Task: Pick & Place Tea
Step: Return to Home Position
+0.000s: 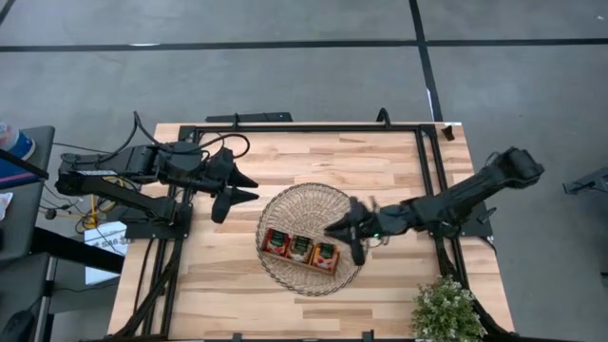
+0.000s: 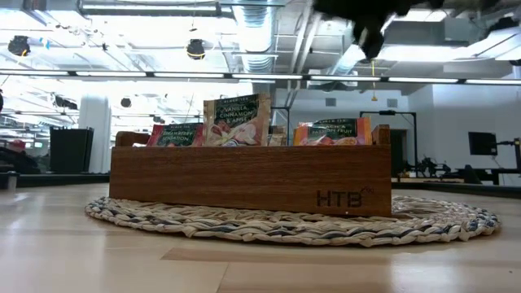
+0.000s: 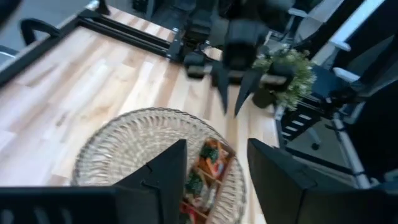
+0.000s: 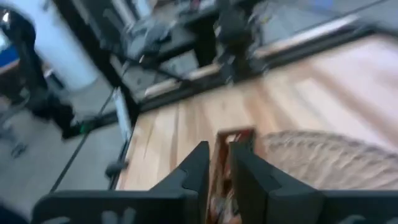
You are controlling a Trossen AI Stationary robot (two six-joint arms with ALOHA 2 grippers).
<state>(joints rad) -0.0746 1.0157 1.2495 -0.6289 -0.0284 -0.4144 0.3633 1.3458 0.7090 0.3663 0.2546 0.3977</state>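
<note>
Tray (image 2: 244, 183) front reads HTB; tallest sachet (image 2: 236, 120) reads Vanilla Cinnamon Apple.

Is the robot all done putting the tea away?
Nearly. The tea sachets stand in all three sections of the wooden tray on the wicker mat; none show loose on the table. Nothing is in hand: the left end effector, beside the mat, and the right end effector, near the tray's orange end, are empty. Only parking them looks left.

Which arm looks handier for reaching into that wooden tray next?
Likely right: the right end effector hovers by the brown wooden tray, above the round wicker mat; the left end effector hangs outside the mat.
</note>
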